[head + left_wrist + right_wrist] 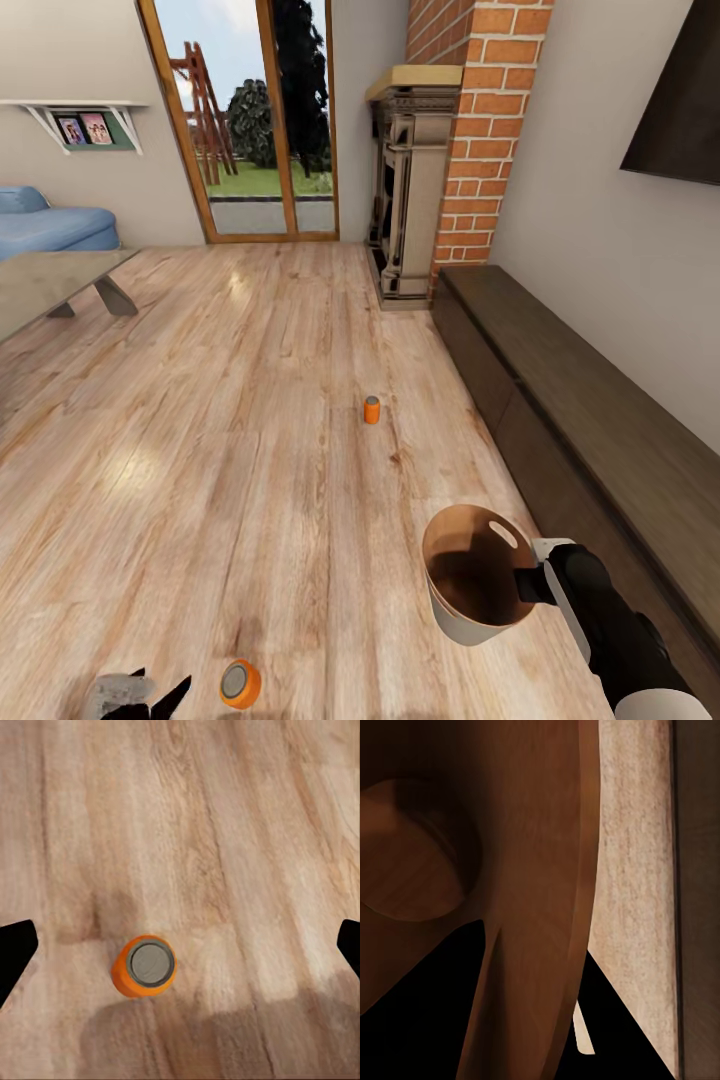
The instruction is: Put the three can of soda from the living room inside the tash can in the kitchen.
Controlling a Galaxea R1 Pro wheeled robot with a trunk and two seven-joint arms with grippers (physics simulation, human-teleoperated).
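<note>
Our left gripper (180,945) hangs wide open, empty, above the nearest orange can (144,965); we should centre it before descending.

2 cans (240,684) (372,409) on floor (250,450), bin (478,590) right

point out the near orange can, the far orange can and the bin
near orange can (144,965), left wrist view, on its silver top
far orange can (372,410), head view, on its orange side
bin (455,610), head view, on its off-white outer wall
</note>
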